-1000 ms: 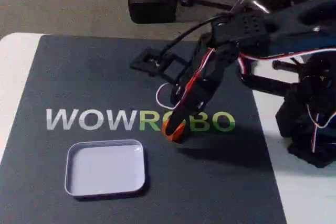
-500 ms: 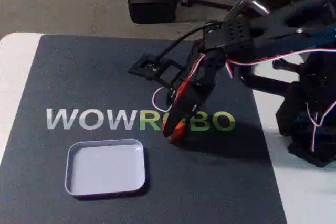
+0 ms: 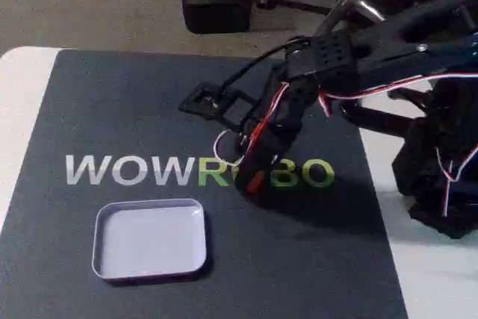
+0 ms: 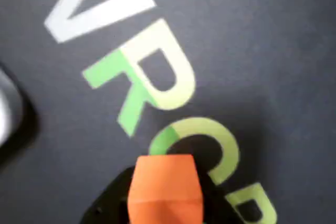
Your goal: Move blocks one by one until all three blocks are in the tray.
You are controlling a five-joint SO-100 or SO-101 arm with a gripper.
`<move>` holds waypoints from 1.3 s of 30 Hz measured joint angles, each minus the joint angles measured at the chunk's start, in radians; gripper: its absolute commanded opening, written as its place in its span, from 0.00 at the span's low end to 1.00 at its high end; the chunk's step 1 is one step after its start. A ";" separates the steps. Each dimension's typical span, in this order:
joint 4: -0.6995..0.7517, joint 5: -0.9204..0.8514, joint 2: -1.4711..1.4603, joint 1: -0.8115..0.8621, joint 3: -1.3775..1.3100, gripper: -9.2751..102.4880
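Dark WOWROBO mat (image 3: pixel 112 110), jaws clamped on orange block (image 4: pixel 165 186), tray (image 3: pixel 149 239) lying wide left-right

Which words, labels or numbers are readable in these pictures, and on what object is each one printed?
"WOWROBO": printed on the dark mat; the gripper, holding the orange block, partly covers the middle letters.
In the wrist view, the same print appears close up: "R" and "O" are readable, the rest cut off.
No other text is readable.

Bare mat (image 3: pixel 134 110) lies between the gripper (image 3: pixel 252 182) and the tray (image 3: pixel 149 238), with nothing standing between.
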 measured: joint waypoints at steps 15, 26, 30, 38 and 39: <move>-0.164 -0.109 0.156 -0.163 0.000 0.01; -0.364 -0.304 -0.305 -0.173 -0.287 0.01; -0.364 -0.330 -0.365 -0.181 -0.362 0.02; -0.364 -0.371 -0.371 -0.181 -0.380 0.34; -0.364 -0.379 -0.371 -0.181 -0.380 0.37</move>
